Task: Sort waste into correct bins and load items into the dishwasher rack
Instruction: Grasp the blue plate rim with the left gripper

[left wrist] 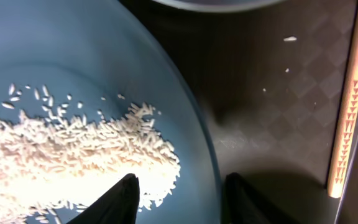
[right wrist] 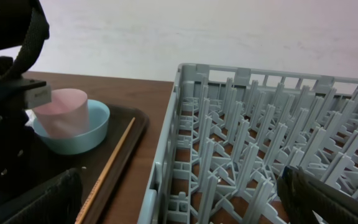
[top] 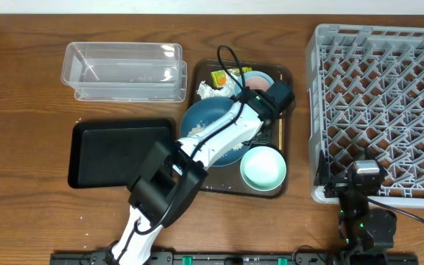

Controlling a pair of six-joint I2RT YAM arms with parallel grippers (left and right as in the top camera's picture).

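The dark blue plate [top: 206, 121] lies on the brown serving tray with loose white rice [left wrist: 73, 155] on it. My left gripper [top: 247, 122] is open, and its fingers [left wrist: 182, 199] straddle the plate's right rim [left wrist: 194, 130], one over the rice and one over the tray. A crumpled tissue [top: 210, 92] and a yellow-green wrapper [top: 222, 76] lie behind the plate. One light blue bowl [top: 263, 168] sits at the tray's front. The other [right wrist: 92, 127] holds the pink cup [right wrist: 64, 111]. A chopstick [left wrist: 347, 124] lies along the tray's right side. My right gripper [right wrist: 179, 205] is open and empty at the grey rack's [top: 381, 110] front left corner.
The clear container [top: 124, 70] stands at the back left. The black tray [top: 116, 153] lies in front of it, left of the brown serving tray [top: 284, 136]. My left arm crosses over the black tray's right end and the plate.
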